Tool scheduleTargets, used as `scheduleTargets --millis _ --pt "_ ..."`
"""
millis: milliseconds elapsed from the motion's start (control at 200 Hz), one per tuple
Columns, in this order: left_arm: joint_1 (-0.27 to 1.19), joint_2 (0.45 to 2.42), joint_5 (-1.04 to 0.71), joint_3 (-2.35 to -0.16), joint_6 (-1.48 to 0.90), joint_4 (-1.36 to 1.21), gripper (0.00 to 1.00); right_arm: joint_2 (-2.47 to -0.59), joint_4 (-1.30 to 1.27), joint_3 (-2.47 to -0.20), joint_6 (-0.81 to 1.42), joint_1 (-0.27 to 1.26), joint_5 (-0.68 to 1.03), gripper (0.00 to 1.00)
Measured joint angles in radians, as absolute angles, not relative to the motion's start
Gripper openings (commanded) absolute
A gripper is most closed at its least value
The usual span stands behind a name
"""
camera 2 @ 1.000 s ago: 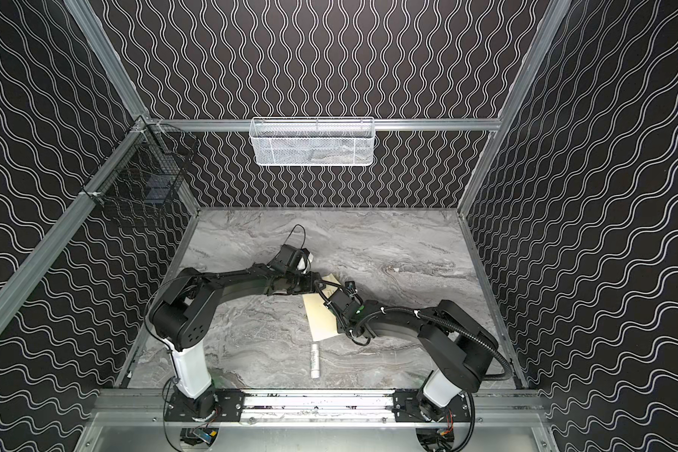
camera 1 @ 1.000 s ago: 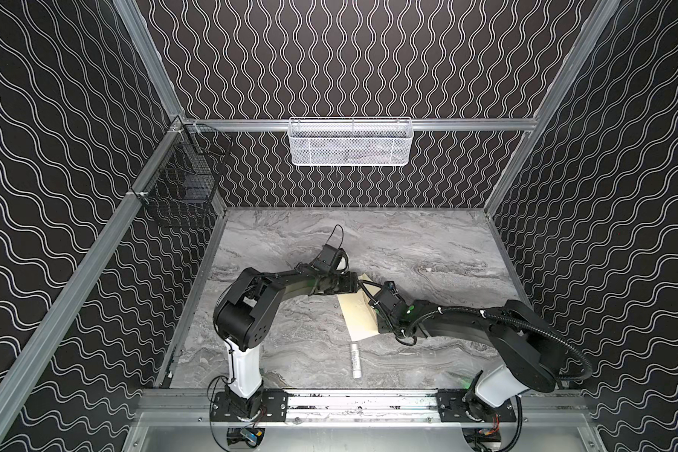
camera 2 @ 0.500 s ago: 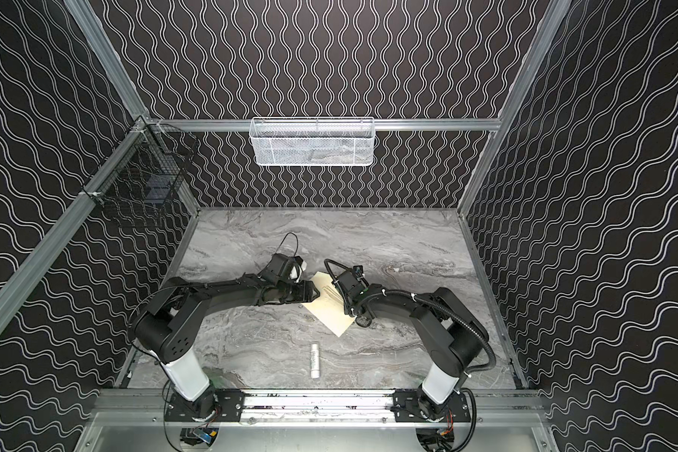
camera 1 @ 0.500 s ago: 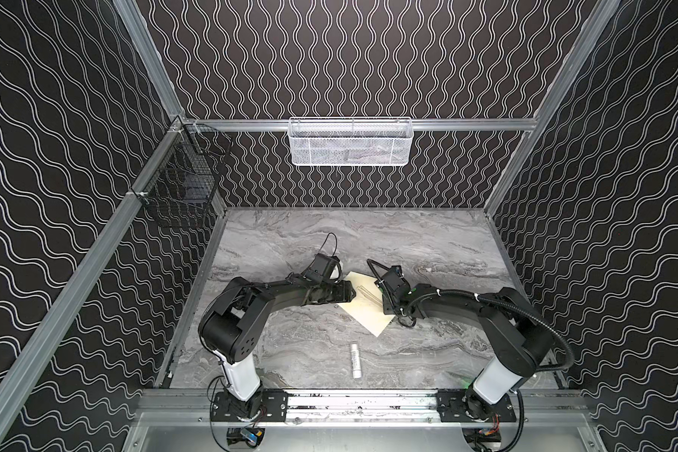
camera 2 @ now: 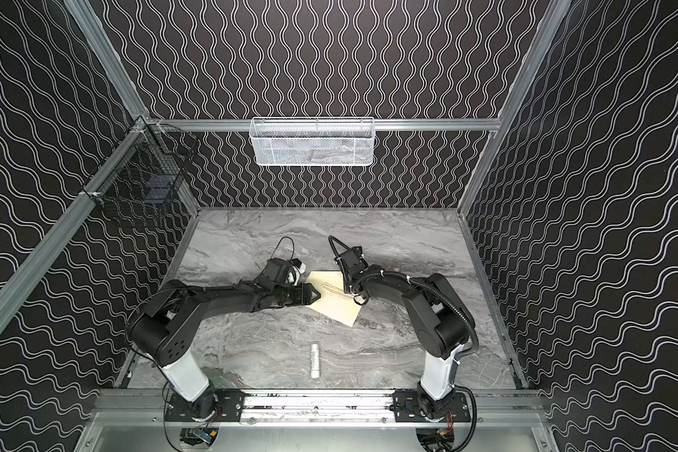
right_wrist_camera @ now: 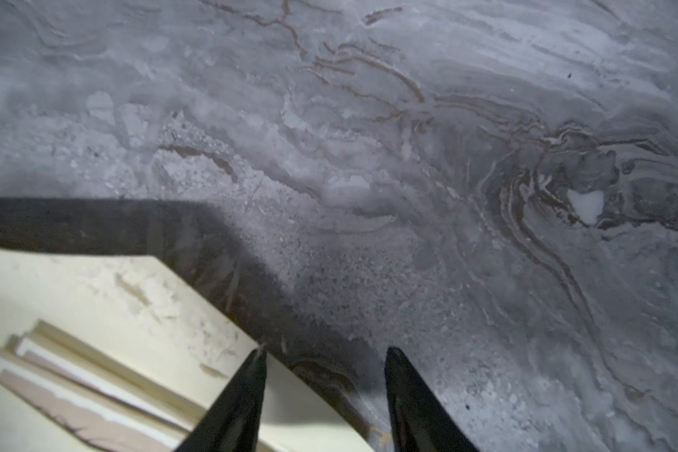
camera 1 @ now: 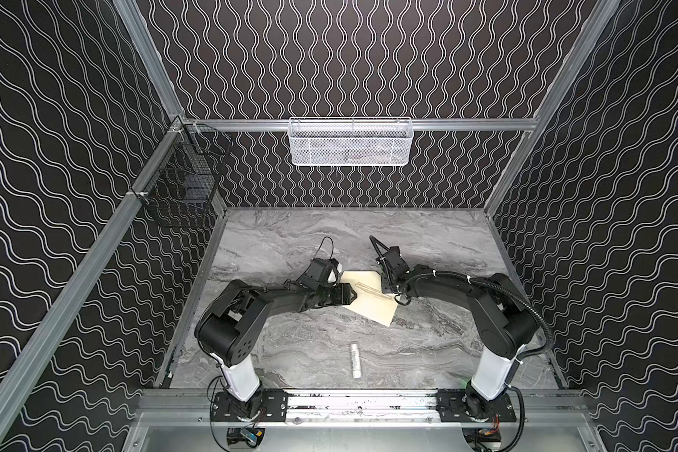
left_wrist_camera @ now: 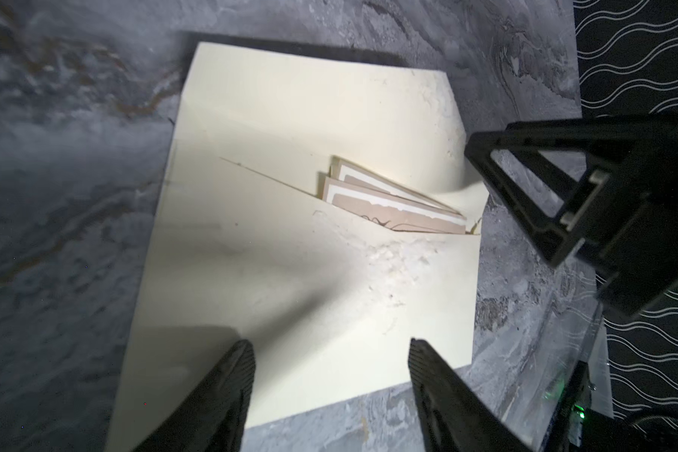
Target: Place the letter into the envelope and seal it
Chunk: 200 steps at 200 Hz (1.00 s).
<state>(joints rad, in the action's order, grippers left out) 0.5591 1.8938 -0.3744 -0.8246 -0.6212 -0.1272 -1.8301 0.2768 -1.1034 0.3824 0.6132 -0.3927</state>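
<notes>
I saw the letter tucked in the envelope, which lay on the table with its flap open and unsealed, while my left gripper and right gripper hovered at its edges, both part-open and empty.

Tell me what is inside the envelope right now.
The folded tan letter sits inside the envelope. Only its layered edges and a bit of dark border show at the opening; the rest is hidden under the cream front panel.
</notes>
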Motion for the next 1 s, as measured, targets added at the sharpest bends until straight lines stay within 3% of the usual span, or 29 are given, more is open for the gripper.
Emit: scheduleTargets --millis 110,225,385,520,746,1001 --pt "0.554 1.851 -0.363 -0.865 -0.622 -0.013 0.73 -1.772 0.287 -1.114 0.397 0.612 -0.353 0.53" --pt "0.500 1.829 -0.330 -0.941 -0.590 0.054 0.82 -1.590 0.275 -0.973 0.480 0.611 -0.231 0.51" --pt "0.403 1.875 -0.258 -0.955 -0.562 0.122 0.82 -1.378 0.284 -0.764 0.635 0.609 -0.049 0.52" --pt "0.437 1.892 -0.278 -0.917 -0.550 0.093 0.84 -1.295 0.276 -0.658 0.745 0.585 0.038 0.54" --pt "0.494 1.868 -0.356 -0.840 -0.555 -0.008 0.78 -1.309 0.218 -0.590 0.819 0.543 0.141 0.52" --pt "0.509 1.812 -0.371 -0.775 -0.575 -0.016 0.73 -1.428 0.174 -0.624 0.785 0.539 0.139 0.48"
